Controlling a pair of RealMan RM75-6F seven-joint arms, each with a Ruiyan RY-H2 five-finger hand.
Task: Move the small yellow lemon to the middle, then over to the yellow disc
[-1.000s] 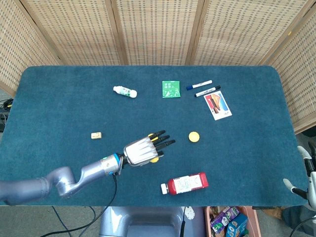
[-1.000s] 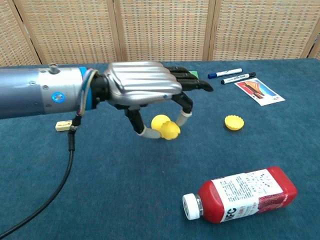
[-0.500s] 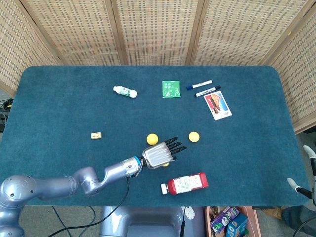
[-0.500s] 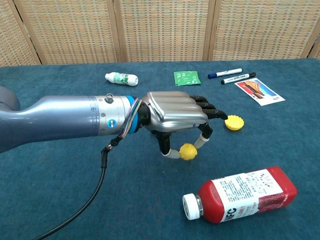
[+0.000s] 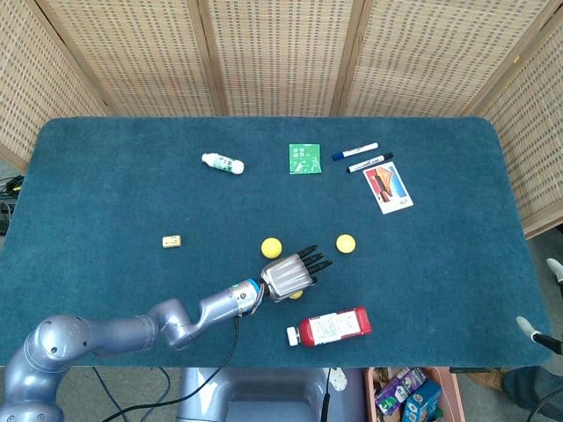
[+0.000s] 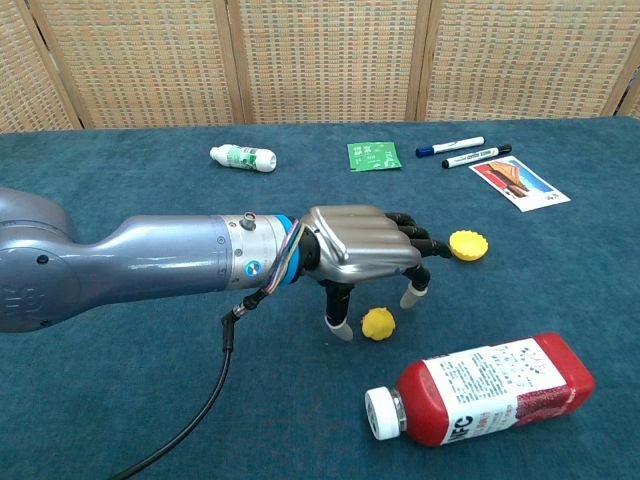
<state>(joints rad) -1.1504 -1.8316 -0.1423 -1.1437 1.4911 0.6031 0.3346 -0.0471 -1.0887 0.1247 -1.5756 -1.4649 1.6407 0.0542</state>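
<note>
The small yellow lemon (image 6: 378,323) is sitting on the blue felt table (image 5: 106,193) right under the silver left hand (image 6: 365,247), and from the chest view the fingers look spread and let go of it, with one pale fingertip (image 6: 339,330) planted just beside it and another hanging a bit above on the other side. So nothing's actually being held as far as I can tell. The risk here is that the thing is round, so if the hand closes off-centre or brushes it going back in, it'll likely roll, maybe toward the red plastic bottle with the white cap (image 6: 482,388) lying close by. There's also a yellow ball (image 5: 272,248) near the hand in the head view that could get grabbed by mistake. The yellow disc (image 6: 466,245) is close off the fingertips, so a sloppy sweep might knock that too. The right hand is just visible at the right edge of the head view.
</note>
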